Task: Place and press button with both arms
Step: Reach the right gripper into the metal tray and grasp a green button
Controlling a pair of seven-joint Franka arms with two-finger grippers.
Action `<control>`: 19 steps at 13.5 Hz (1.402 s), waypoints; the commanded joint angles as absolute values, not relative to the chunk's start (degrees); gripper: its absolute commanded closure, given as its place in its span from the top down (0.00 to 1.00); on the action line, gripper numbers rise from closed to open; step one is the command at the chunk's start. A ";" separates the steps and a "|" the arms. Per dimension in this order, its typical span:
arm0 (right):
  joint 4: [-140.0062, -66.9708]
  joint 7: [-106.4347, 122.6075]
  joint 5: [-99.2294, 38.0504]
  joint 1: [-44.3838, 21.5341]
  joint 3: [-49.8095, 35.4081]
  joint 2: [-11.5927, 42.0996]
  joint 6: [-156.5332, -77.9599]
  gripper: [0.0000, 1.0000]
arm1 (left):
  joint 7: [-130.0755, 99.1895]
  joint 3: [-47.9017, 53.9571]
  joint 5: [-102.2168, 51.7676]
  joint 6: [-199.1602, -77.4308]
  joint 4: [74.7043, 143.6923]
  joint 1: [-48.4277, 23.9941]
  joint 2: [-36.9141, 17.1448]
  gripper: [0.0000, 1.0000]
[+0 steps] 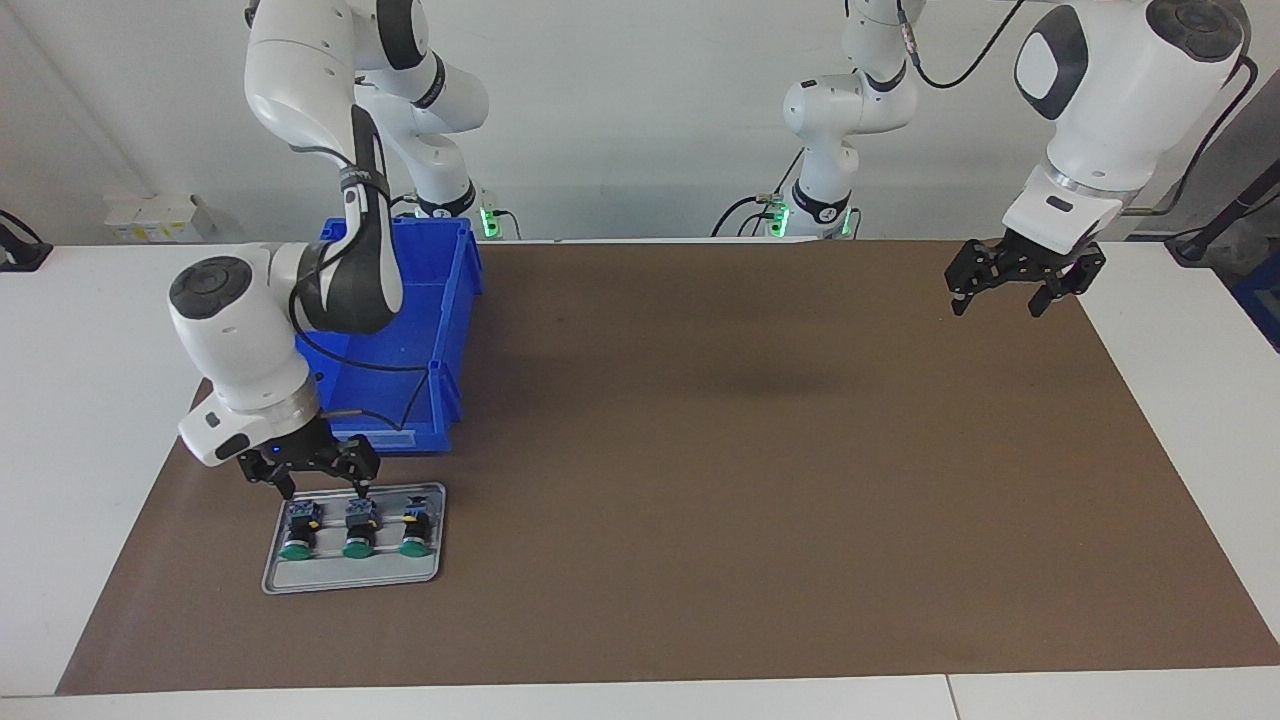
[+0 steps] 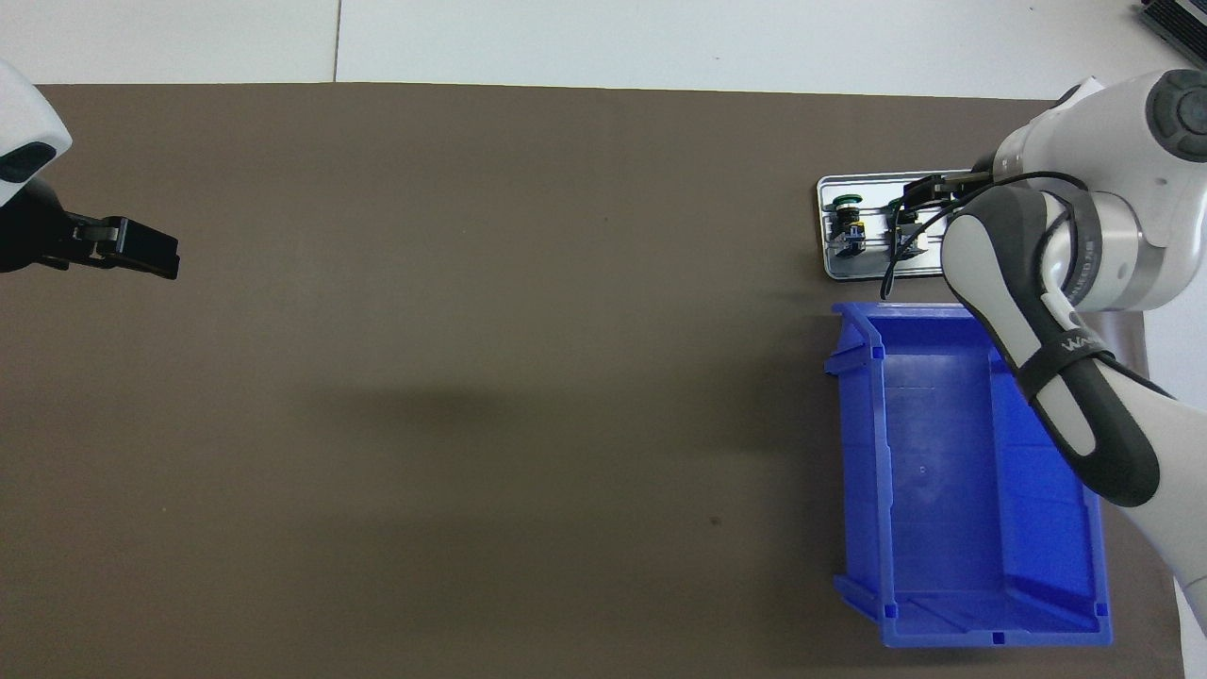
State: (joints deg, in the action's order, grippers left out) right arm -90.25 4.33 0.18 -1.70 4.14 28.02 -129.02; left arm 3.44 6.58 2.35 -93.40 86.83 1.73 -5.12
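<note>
- The right pincer hangs at the lower left of the facing view, fingers spread and holding nothing, low over the upper edge of a small grey tray.
- Three green-capped buttons lie in a row in that tray; the pincer seems lined up over the pair toward the right arm's end, so I take the middle button as the likely target, though I cannot tell for sure.
- The left pincer waits at the upper right of that view, spread and empty, above the brown mat.
- Risk, as I judge it: the buttons sit close together, so a spread finger coming down could land on a neighbour, knock it askew or pinch two at once.
- The round cap looks likely to slip or roll if gripped off-centre.
- The light tray might also slide on the mat under a sideways nudge.
- A blue bin stands just above the tray in the frame, under the right arm's elbow; a careless lift could clip its rim.
- The mat covers most of a white table; a plain pale wall runs along the top.
</note>
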 commanded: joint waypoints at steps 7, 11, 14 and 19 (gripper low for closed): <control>-96.05 8.61 -1.23 -0.88 3.25 31.46 -139.64 0.88 | 3.69 7.03 3.34 -93.78 88.68 2.29 -3.60 1.00; -98.00 9.05 -1.23 -0.88 3.25 31.46 -141.06 0.67 | 3.69 7.03 3.34 -93.78 88.68 2.29 -3.60 1.00; -97.56 10.64 -1.40 -0.44 3.25 31.46 -141.06 0.00 | 3.69 7.03 3.34 -93.78 88.68 2.29 -3.52 1.00; -90.37 4.08 -4.84 -1.67 4.04 31.03 -134.41 0.00 | 3.69 7.03 3.34 -93.78 88.68 2.29 -3.52 1.00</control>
